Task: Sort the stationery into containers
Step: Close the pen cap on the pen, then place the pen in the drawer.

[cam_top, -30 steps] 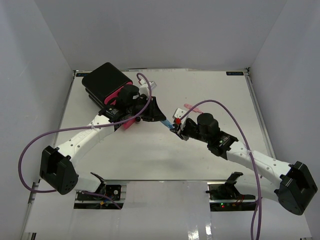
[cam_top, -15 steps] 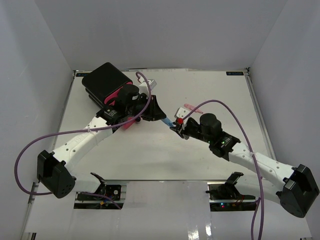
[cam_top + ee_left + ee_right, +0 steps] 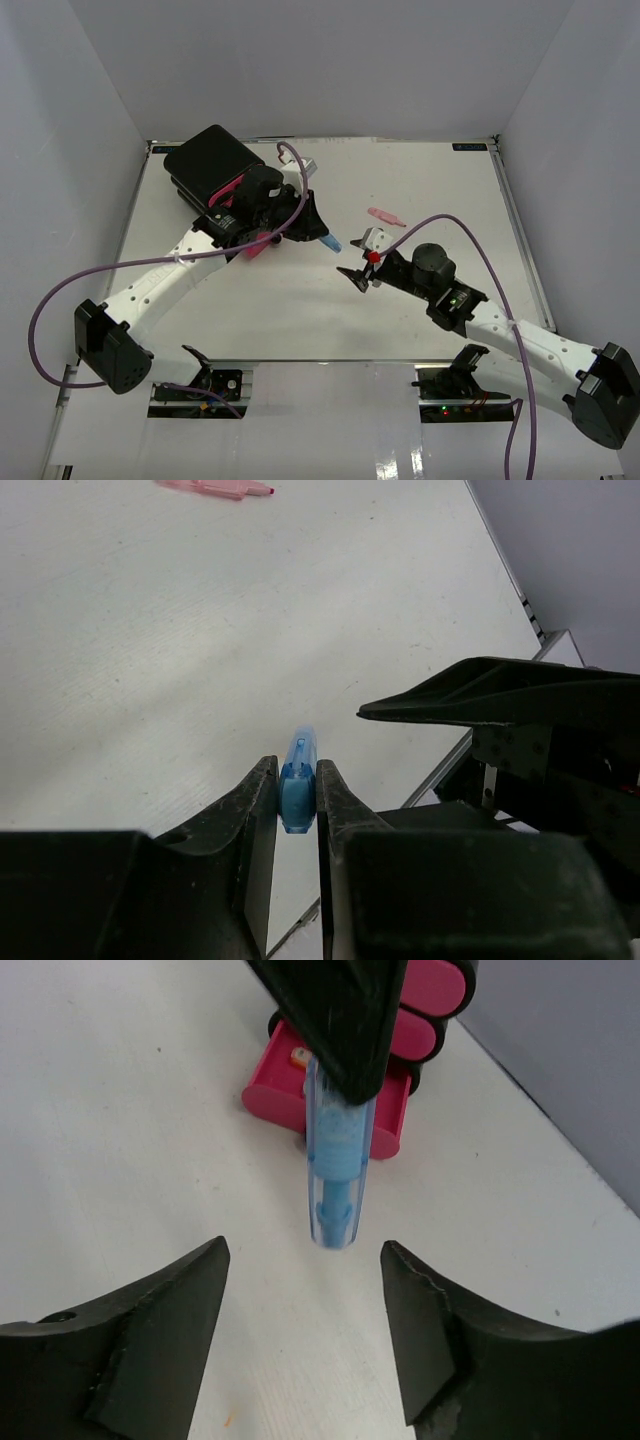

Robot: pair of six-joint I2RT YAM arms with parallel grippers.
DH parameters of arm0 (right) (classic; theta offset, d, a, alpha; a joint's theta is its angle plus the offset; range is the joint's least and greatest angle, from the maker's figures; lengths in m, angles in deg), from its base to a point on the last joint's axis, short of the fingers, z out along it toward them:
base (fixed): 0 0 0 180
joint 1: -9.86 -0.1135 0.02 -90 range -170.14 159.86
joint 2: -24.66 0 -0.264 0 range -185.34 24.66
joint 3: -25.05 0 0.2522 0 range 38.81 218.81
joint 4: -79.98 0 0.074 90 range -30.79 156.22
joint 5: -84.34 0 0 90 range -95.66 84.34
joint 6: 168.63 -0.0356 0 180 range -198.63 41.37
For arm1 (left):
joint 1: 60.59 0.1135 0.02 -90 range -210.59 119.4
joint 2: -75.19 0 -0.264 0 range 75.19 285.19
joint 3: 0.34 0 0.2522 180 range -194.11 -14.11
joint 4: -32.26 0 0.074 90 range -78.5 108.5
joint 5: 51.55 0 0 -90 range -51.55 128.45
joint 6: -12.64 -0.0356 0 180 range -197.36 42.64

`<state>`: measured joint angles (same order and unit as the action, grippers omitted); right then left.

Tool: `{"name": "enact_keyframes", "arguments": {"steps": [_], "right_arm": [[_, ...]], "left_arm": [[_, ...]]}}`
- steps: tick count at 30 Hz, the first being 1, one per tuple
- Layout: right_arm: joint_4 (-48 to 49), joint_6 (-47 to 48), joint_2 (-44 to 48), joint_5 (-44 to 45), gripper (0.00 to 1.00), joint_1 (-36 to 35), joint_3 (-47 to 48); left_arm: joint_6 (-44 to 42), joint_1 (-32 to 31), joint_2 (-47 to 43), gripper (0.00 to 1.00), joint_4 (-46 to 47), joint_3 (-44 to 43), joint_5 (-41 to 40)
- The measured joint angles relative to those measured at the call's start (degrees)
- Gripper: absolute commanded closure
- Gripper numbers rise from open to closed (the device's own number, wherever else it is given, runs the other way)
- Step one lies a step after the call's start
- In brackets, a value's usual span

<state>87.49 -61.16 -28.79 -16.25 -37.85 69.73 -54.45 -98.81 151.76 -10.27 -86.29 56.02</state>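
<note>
My left gripper is shut on a short translucent blue pen and holds it above the table; in the left wrist view the pen sits pinched between the jaws. My right gripper is open and empty, just right of the pen's free end; in the right wrist view the pen hangs ahead of its spread jaws. The black drawer box stands at the far left. One pink drawer is pulled out, with something orange inside.
A pink piece lies on the white table beyond the right gripper and shows in the left wrist view. The table's raised rim runs along the right and far sides. Purple cables loop over both arms.
My right gripper has let go of the blue pen and risen a little. The left gripper now holds the pen alone.
</note>
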Motion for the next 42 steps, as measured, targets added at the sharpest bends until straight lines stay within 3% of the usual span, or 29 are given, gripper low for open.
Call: {"name": "enact_keyframes", "arguments": {"steps": [5, 9, 15, 20, 27, 36, 42], "right_arm": [[-1.6, -1.4, 2.0, 1.7, 0.13, 0.0, -4.2], [-2.4, -3.0, 5.4, 3.2, 0.09, 0.0, -6.9], [-2.8, -6.1, 9.8, 5.1, 0.02, 0.0, -10.2], [-3.2, -7.9, 12.1, 6.6, 0.07, 0.0, -12.2], [-3.1, -9.7, 14.9, 7.7, 0.09, 0.0, -14.1], [-3.1, -10.6, 17.5, 8.4, 0.10, 0.0, -15.1], [-3.2, -11.1, 18.3, 9.6, 0.10, 0.0, -15.8]], "left_arm": [[-0.9, 0.3, 0.0, 1.00, -1.2, -0.1, -3.5], [-1.9, 0.9, -0.4, 1.00, -0.4, 0.9, -9.7], [-1.3, 6.8, -6.1, 1.00, 9.8, 14.6, -20.3], [1.1, 13.1, -9.9, 1.00, 20.2, 25.3, -25.1], [4.0, 17.3, -9.7, 1.00, 36.1, 31.8, -27.1], [7.4, 20.5, -1.8, 0.95, 49.4, 33.1, -25.2], [8.7, 21.6, 1.7, 0.82, 52.2, 33.5, -24.2]]}}
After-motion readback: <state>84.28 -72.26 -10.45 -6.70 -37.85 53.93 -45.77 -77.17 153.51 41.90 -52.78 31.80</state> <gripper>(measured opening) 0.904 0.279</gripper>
